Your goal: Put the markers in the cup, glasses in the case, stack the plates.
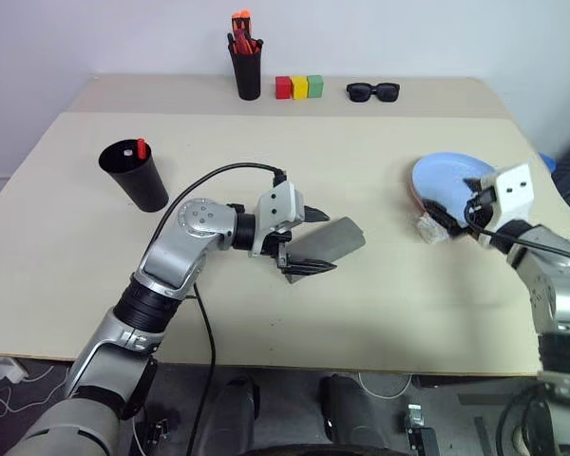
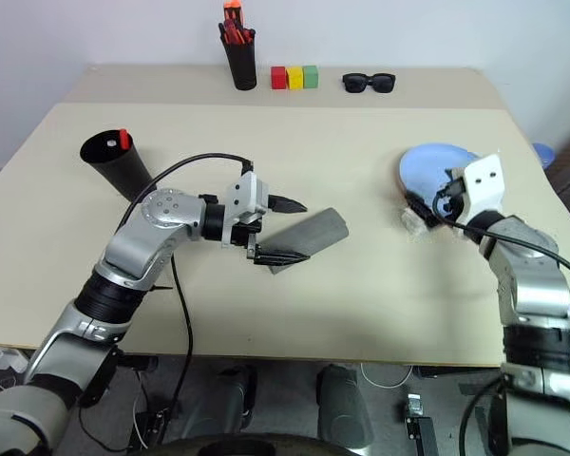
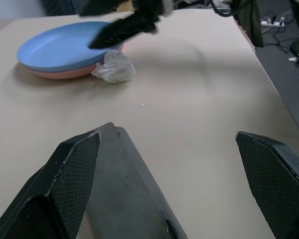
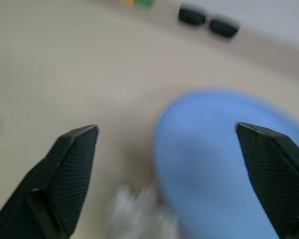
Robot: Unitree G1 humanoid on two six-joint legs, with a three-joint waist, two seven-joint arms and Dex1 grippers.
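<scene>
1. Grey hard shell is what the case (image 1: 325,245) shows at the middle of the table (image 1: 380,313); it lies closed, so far as can be seen, and the glasses lie at the back of the table.
2. The left gripper (image 1: 309,242) is held at the case with its jaws spread wide; both fingers hover above the shell, and nothing is clamped.
3. The case is judged stiff, light and smooth-skinned, so slipping is likely on the rounded edges; it is best taken across the short width at mid-length, where the flat faces give the pads a seat.
4. Plastic plates are stacked at about three o'clock from the case: the blue plate (image 3: 65,45) sits on the pink plate (image 3: 52,73), whose rim shows beneath.
5. Both plates are judged light, rigid and shallow; a pinch on the raised rim is the only hold offered.
6. The right gripper (image 1: 446,214) hovers at the near rim of the stack, jaws wide and empty.
7. A crumpled clear scrap (image 3: 114,67) lies touching the stack's near edge and could snag a rim grasp.
8. The black cup (image 1: 135,174) stands at about ten o'clock from the case, with a red-capped marker (image 1: 142,148) upright inside; it is judged tall, light and easily tipped.
</scene>
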